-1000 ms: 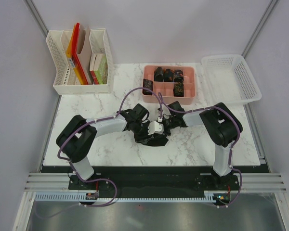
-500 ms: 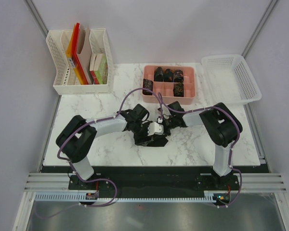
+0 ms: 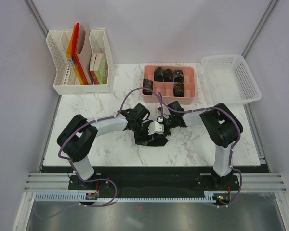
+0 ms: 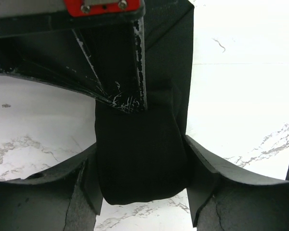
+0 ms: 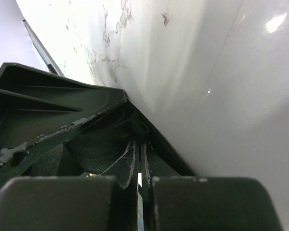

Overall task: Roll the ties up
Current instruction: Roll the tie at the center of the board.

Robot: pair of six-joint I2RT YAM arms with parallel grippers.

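While the arms have barely shifted at the centre of the top view over the last second, the left gripper [image 4: 140,190] has let its jaws out wider. In the left wrist view its fingers [image 4: 82,197] stand well apart at the lower left and lower right of the frame. The folded end of the tie [image 4: 139,154] hangs between them, with its sides reaching right up to them, yet they flank the fabric and do not seem to squeeze it. The right gripper [image 4: 135,94] comes in from the top of that frame and is clamped tight on the tie. Its own wrist view shows a thin edge of cloth caught in the closed slit at lower centre.

In the top view the tie is the dark heap just below the two grippers, in the middle of the table. Rolled ties [image 3: 168,75] already sit in the pink tray [image 3: 169,99], above centre.

The let-go reads as a regrip. The right gripper seems to be holding the fold in place so the left can take a fresh bite and turn the roll further. The tie under the grippers looks only partly wound, so rolling is still underway. The loose fold could spring open if the left side waits too long.
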